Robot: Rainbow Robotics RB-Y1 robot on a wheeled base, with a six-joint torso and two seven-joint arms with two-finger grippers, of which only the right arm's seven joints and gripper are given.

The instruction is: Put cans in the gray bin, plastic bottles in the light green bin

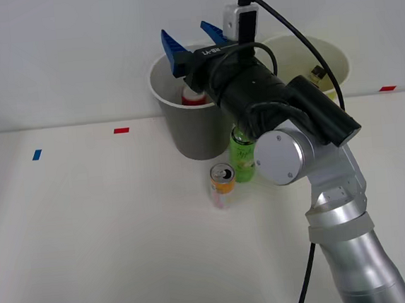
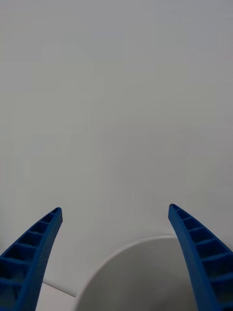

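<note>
Right now your right gripper (image 1: pixel 193 42) is spread wide and holds nothing, poised above the gray bin (image 1: pixel 187 135), with a red can (image 1: pixel 192 96) lying inside it. Just beside that bin stands the green bottle (image 1: pixel 243 158), and the orange and white can (image 1: pixel 222 185) stands close by it. Behind your arm sits the light green bin (image 1: pixel 333 58).

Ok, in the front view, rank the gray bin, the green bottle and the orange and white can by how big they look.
1. gray bin, clearly largest.
2. green bottle, though the arm covers its top.
3. orange and white can, smallest, even standing nearest the camera.
</note>
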